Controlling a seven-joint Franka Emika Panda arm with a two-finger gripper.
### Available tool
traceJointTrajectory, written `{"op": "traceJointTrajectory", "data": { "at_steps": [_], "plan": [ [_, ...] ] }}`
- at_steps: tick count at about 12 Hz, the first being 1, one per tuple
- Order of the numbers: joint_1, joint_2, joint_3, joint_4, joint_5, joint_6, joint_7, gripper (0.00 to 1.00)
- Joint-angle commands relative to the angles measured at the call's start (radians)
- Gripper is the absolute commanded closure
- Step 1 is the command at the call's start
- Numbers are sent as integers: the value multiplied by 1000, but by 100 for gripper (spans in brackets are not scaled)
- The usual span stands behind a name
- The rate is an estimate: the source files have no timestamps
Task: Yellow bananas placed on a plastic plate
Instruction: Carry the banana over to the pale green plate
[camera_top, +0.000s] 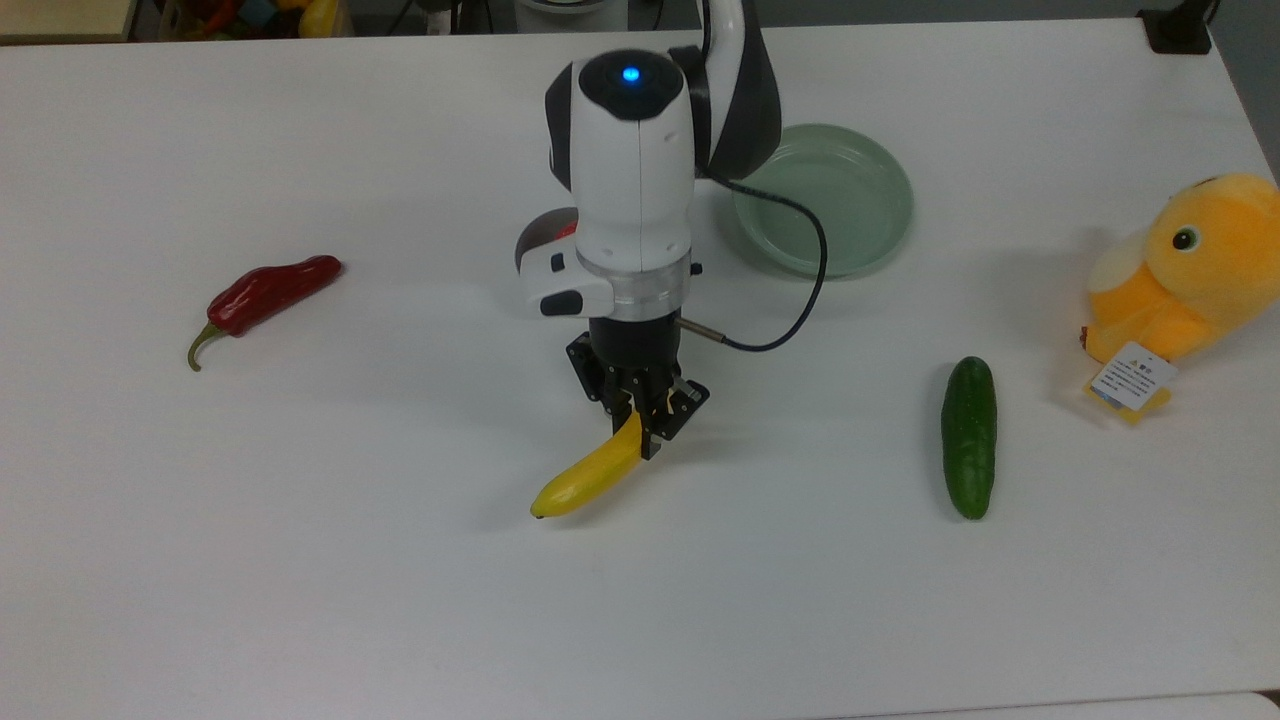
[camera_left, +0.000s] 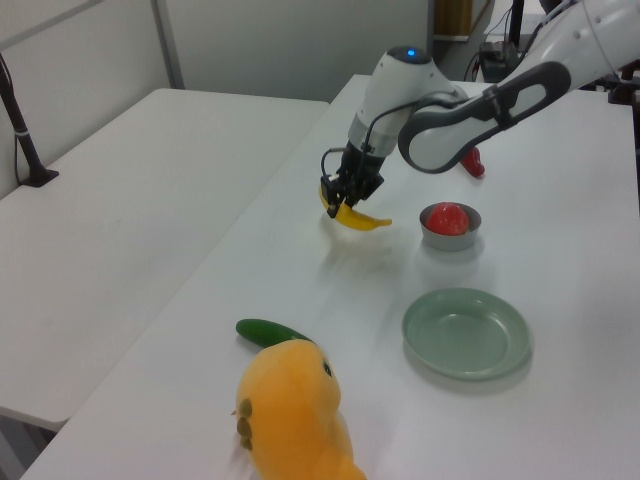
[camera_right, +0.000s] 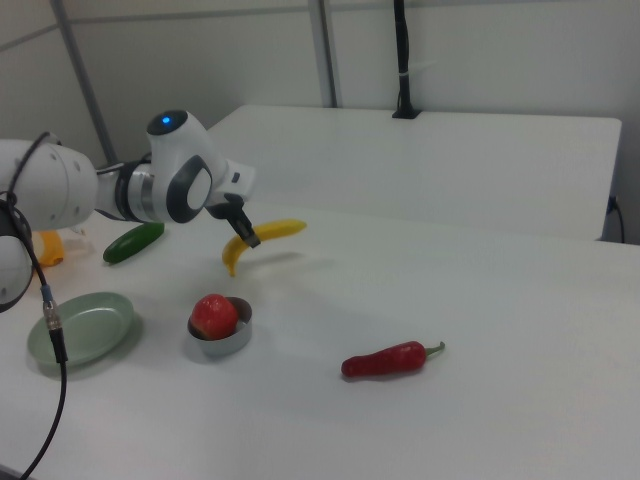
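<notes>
My end effector (camera_top: 640, 420) at frame centre in the top view, fingers clamped around the middle of the yellow banana (camera_top: 588, 472), banana lifted clear of the white bench (camera_top: 300, 560), pale green plate (camera_top: 850, 200) empty at upper right

Top view overhead, left and right views oblique from opposite table (camera_top: 300, 600) ends (all sharing the tabletop)

No legible text noted; the white tag (camera_top: 1131, 379) on the orange plush toy (camera_top: 1190, 268) appears to carry small print and a symbol, unreadable as seen.
</notes>
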Motion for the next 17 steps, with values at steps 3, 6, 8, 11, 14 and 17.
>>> {"op": "traceJointTrajectory", "data": {
  "at_steps": [3, 6, 8, 11, 14, 17],
  "plan": [
    [8, -163, 94, -151, -28, 2, 11, 80],
    [42, -264, 166, -238, -28, -116, -18, 80],
    [65, -290, 212, -262, -28, -243, -86, 80],
    [79, -306, 266, -263, -28, -401, -163, 80],
    [120, -327, 284, -269, -28, -556, -231, 79],
    [172, -386, 298, -343, -28, -564, -257, 79]
  ]
}}
